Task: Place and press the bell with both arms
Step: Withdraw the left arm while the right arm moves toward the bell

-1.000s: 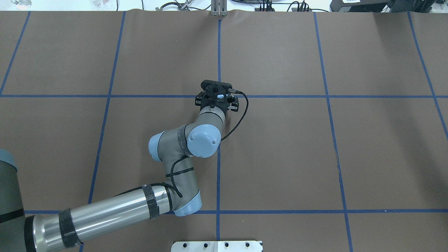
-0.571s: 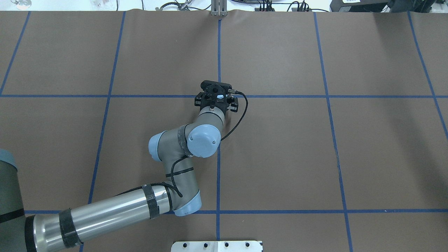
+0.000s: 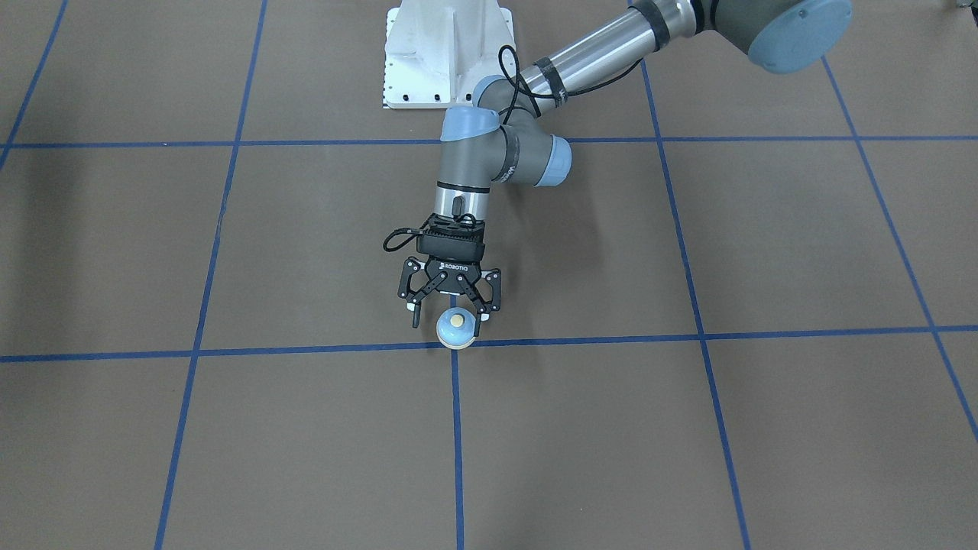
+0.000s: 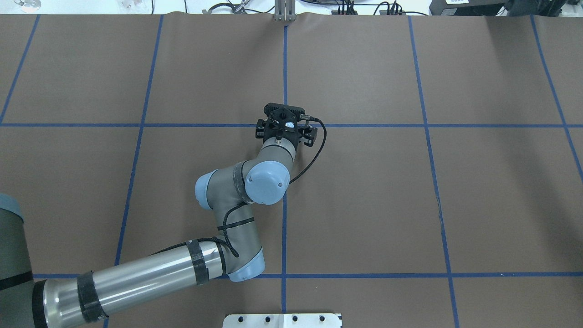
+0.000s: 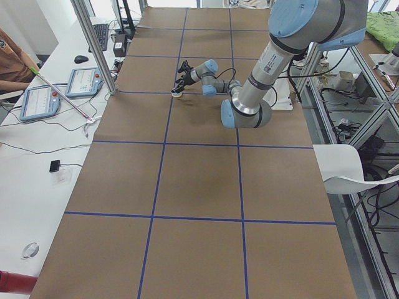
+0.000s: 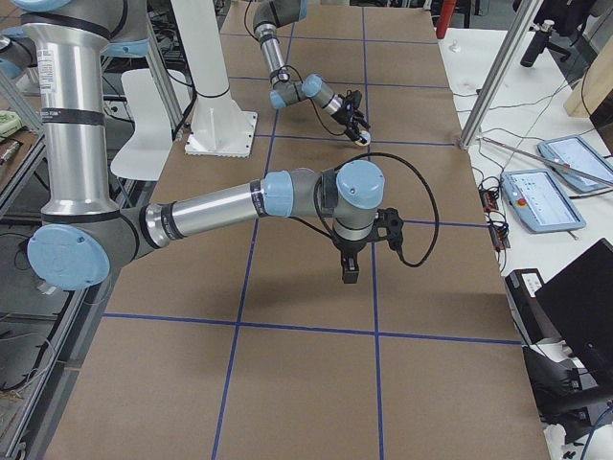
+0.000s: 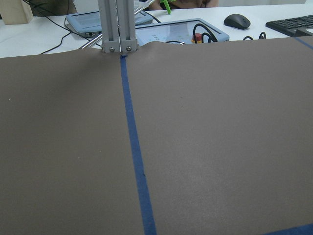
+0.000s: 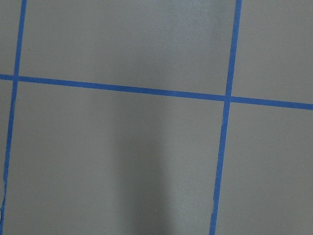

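The light-blue bell [image 3: 455, 328] with its cream button stands on the brown table at the crossing of two blue tape lines. My left gripper [image 3: 447, 321] points down over it, open, with the bell between the fingers, close to one finger [image 3: 478, 309]. In the overhead view only a blue patch of the bell [image 4: 288, 124] shows through the left gripper [image 4: 286, 122]. The right gripper [image 6: 347, 273] shows only in the exterior right view, hanging above the table far from the bell [image 6: 361, 140]; it is open. The right wrist view shows only bare table.
The white pedestal [image 3: 447, 53] is bolted at the robot's edge of the table. An aluminium post [image 4: 284, 11] stands at the far edge, with teach pendants [image 7: 176, 32] on the white desk behind it. Blue tape lines [image 4: 284, 205] grid the brown table [image 4: 410, 191].
The left gripper and wrist have shifted slightly to the right over the bell. The bell stays at the tape crossing.
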You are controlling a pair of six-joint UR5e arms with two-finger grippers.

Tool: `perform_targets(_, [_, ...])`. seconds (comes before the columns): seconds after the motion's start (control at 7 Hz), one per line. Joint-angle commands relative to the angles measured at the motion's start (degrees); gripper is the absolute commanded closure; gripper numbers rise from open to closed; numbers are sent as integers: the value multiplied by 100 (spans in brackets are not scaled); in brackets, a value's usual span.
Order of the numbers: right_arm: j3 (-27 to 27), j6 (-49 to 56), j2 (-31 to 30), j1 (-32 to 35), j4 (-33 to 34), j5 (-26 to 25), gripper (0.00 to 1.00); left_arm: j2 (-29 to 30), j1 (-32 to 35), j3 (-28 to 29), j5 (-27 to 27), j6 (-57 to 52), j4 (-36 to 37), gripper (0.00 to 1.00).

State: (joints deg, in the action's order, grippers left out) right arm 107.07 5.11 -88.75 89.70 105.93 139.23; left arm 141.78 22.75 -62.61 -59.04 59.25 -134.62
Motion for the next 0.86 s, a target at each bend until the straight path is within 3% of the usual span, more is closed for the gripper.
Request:
perform_targets(0.0, [34,-1,226,-231,-2,-27,0,42,394,-574,-499,-578,320,0])
perform_targets(0.14, [51,-71,340,-303,-2,-18,0,8,806,-690,-1147,-590,714,0])
perform_targets(0.43, [-116,-1679,1329,-985,-2,-79,0,-551,1658,-1014,-2571,-694,1130,0])
perform_targets(0.71, [-142,-3245,2287,-2074,-2,-648,1,-1656,2065,-1847,-3146,-1668,1131,0])
